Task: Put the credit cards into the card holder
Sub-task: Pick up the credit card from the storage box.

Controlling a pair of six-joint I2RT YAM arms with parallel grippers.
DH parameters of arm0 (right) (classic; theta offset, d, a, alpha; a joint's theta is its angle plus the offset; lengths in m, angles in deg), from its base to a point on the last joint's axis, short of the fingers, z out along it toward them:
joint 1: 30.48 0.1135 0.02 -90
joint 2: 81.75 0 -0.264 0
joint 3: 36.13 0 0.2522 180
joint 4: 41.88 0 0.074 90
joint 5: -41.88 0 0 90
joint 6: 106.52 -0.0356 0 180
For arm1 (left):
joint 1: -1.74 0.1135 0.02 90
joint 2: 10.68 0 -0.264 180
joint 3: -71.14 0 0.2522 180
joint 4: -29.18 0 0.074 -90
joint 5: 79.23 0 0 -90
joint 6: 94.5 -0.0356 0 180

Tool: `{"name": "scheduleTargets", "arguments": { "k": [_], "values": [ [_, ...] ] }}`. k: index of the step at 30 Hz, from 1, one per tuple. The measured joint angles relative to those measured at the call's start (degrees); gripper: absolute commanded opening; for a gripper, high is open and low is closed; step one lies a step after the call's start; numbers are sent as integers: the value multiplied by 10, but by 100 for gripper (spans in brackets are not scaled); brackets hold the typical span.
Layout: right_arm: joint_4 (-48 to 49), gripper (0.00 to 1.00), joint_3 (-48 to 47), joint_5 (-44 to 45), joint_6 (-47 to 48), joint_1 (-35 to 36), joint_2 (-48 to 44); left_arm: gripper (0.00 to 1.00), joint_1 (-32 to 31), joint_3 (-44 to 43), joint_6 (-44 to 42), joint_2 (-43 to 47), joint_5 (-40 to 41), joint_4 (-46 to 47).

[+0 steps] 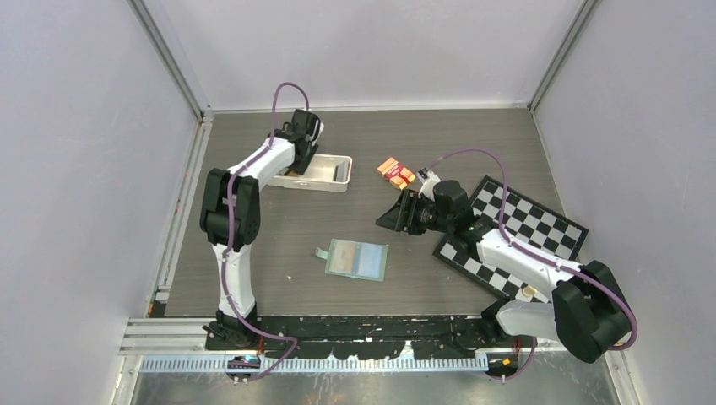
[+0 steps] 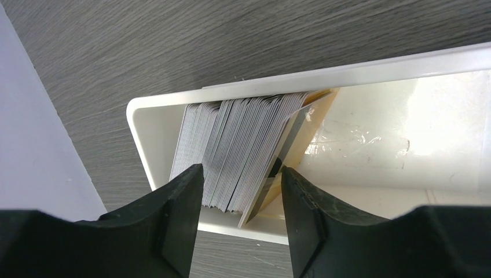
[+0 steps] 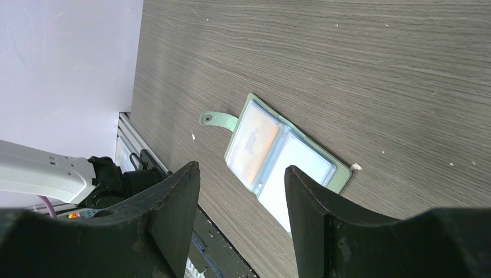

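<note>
The credit cards (image 2: 243, 145) stand on edge as a thick grey-white stack, with a dark and a gold-tan card leaning at its right end, in the left end of a white tray (image 2: 405, 61). My left gripper (image 2: 242, 171) hangs over the tray (image 1: 325, 173), open. Its fingers straddle the near end of the stack, with a gap on the right side. The sage-green card holder (image 1: 357, 259) lies open and flat mid-table, clasp tab to the left. My right gripper (image 1: 390, 215) hovers open and empty to the upper right of the holder (image 3: 278, 153).
An orange-and-red packet (image 1: 395, 171) lies behind the right gripper. A black-and-white checkerboard mat (image 1: 523, 224) lies under the right arm. Grey walls close in the left, back and right sides of the table.
</note>
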Motion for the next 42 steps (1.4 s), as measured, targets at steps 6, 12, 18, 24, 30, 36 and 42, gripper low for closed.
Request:
{"name": "scheduleTargets", "arguments": {
  "k": [6,12,18,24,30,36,42],
  "values": [
    [4,60,0,-2,-2,0,0,51,0,3,-2,5,0,0],
    [7,60,0,-4,-2,0,2,48,0,6,-10,20,2,0],
    [8,60,0,-7,-2,0,9,32,-1,6,-14,30,1,0],
    [12,59,0,-9,-4,0,16,13,-10,10,-15,30,-7,0],
    [14,59,0,-11,-4,0,18,2,-14,21,-14,39,-23,0],
    [16,59,0,-14,-4,0,18,0,-14,25,-2,64,-51,-14],
    [16,59,0,-15,-4,0,18,0,-11,24,21,101,-88,-52]
  ]
}}
